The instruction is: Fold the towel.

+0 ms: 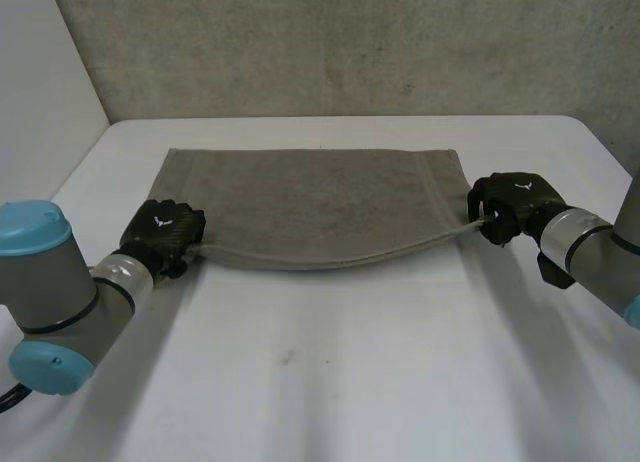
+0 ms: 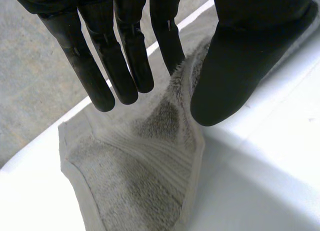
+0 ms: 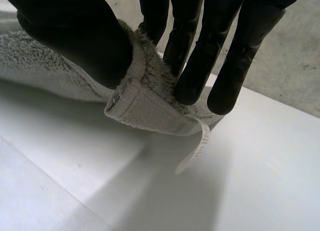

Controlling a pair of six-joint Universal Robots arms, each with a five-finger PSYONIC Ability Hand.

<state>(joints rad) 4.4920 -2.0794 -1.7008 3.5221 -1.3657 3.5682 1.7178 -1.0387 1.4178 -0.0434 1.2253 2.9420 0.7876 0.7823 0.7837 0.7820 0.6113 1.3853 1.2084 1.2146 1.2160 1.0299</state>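
both hands (image 1: 165, 232) (image 1: 515, 204) on near towel (image 1: 310, 207) corners

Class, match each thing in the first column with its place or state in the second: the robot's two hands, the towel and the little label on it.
Column one:
1. black left hand
2. black right hand
3. grey terry towel
4. small white fabric label

Column two:
a. lies spread on the white table
b. fingers and thumb pinch the towel's near corner on the robot's right
c. dangles from the towel corner below the right hand's fingers
d. fingers and thumb pinch the towel's near corner on the robot's left

Pairs: 1-d, 2-b, 3-a, 4-c.
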